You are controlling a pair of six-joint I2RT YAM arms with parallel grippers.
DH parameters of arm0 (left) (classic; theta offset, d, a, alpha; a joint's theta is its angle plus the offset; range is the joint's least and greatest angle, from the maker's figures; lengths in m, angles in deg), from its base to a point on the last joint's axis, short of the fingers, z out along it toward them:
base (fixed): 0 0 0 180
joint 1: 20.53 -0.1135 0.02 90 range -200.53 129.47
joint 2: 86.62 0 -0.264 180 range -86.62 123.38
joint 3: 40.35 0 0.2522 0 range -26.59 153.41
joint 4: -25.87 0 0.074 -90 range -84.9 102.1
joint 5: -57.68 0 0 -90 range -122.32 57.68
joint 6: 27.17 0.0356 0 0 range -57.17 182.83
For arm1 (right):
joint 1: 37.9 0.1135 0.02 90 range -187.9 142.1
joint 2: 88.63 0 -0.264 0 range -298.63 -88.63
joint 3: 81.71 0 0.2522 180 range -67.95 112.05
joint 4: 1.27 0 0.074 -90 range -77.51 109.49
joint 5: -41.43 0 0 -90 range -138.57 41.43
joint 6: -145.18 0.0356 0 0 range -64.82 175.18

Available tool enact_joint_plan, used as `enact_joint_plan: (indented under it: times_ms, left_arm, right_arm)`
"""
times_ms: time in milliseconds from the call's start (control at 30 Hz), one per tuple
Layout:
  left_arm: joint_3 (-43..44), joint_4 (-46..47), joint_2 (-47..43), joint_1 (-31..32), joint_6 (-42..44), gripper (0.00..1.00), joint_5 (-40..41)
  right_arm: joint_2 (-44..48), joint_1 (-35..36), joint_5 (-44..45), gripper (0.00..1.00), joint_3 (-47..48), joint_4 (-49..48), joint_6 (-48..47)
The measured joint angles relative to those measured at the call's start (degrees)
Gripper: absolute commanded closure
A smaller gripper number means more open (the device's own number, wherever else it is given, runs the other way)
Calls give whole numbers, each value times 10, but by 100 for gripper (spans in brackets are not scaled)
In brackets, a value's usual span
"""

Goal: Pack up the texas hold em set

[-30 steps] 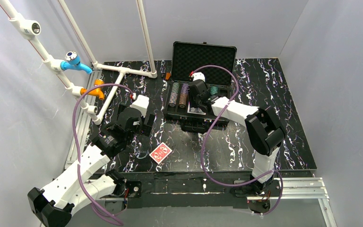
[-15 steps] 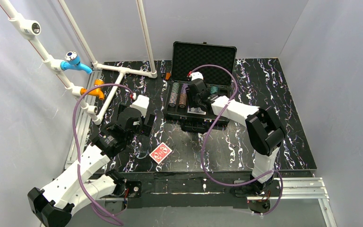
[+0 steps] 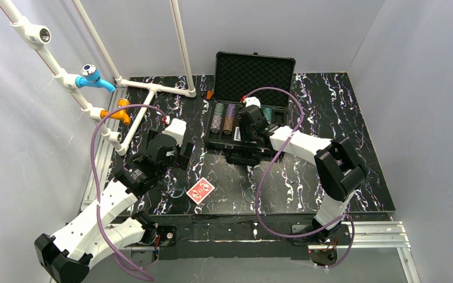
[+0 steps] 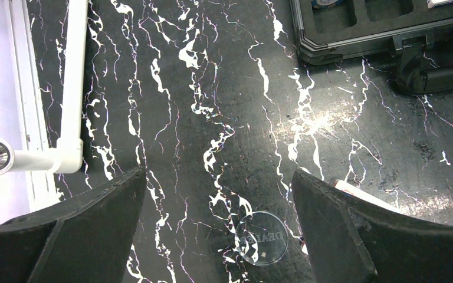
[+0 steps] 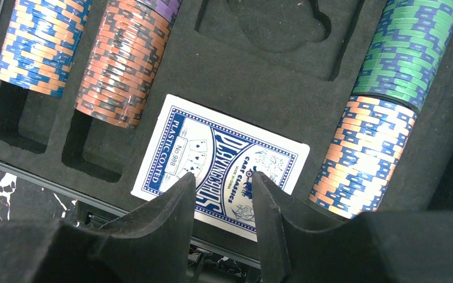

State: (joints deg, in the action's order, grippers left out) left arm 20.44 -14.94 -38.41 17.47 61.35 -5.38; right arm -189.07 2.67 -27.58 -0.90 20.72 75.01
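Note:
The black briefcase (image 3: 219, 140) lies open at the table's back middle, its egg-crate foam lid (image 3: 255, 71) upright. Rows of striped chips lie in its tray: blue-orange (image 5: 41, 44), orange-black (image 5: 127, 59), green (image 5: 410, 47) and orange-blue (image 5: 365, 159). The blue-backed deck (image 5: 212, 150) lies flat on the tray's foam near the front wall. My right gripper (image 5: 224, 194) hovers just above it, jaws narrowly apart with nothing between them; it also shows in the top view (image 3: 240, 131). The red-backed deck (image 3: 200, 190) lies on the table. My left gripper (image 4: 218, 174) is wide open and empty above the table left of the case.
A clear round dealer button (image 4: 262, 238) lies on the marble top between my left fingers, beside the red deck's edge (image 4: 354, 193). The case's front corner (image 4: 330, 50) and latch (image 4: 416, 59) are nearby. A white pipe frame (image 3: 153, 88) with orange and blue fittings stands at the left.
The right arm's elbow has swung right and toward the near edge, and the gripper has shifted slightly over the case's tray. The left arm has not moved.

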Motion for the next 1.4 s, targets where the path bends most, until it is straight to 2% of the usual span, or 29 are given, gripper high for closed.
enact_joint_plan:
  times_ms: [233, 567, 800, 933, 1233, 1400]
  left_arm:
    - [0, 0, 0, 0, 0, 8, 0]
    - [0, 0, -5, 0, 0, 8, 2]
    - [0, 0, -6, 0, 0, 8, 7]
    - [0, 0, -7, 0, 0, 8, 8]
    - [0, 0, -11, 0, -1, 7, 31]
    - [0, 0, -17, 0, -2, 7, 45]
  right_arm:
    - [0, 0, -4, 46, 5, 7, -2]
    - [10, 2, -54, 29, 26, 65, -40]
    - [53, 19, -96, 19, 41, 98, -68]
    - [68, 47, -103, 2, 54, 113, -82]
    - [75, 128, -108, 2, 66, 144, -102]
    - [75, 160, -151, 2, 67, 159, -163]
